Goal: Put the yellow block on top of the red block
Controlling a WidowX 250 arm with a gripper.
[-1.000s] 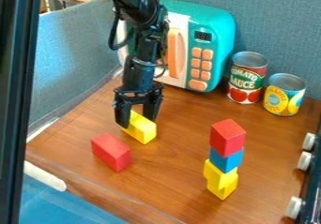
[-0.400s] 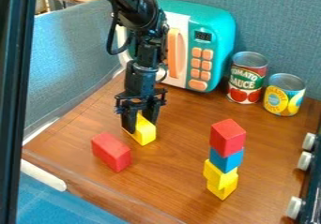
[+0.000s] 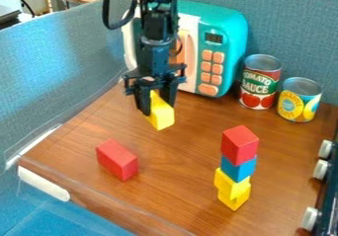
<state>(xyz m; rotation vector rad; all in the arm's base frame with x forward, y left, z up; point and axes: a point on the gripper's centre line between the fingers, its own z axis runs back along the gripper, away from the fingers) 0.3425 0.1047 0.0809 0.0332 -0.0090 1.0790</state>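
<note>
"Yellow block (image 3: pixel 161 116), clamped in the gripper (image 3: pixel 157 108), hangs above the table (image 3: pixel 178 166); a lone red block (image 3: pixel 117 160) lies nearer the camera."

"And what is obscured?"

"Fingers (image 3: pixel 143 100) cover part of the yellow block. The arm (image 3: pixel 154 55), cut off at the top edge, masks part of the microwave (image 3: pixel 228 25); the right edge crops a knobbed unit (image 3: pixel 326 188)."

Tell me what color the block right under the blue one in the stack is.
Yellow, seen best in the camera view.
</note>
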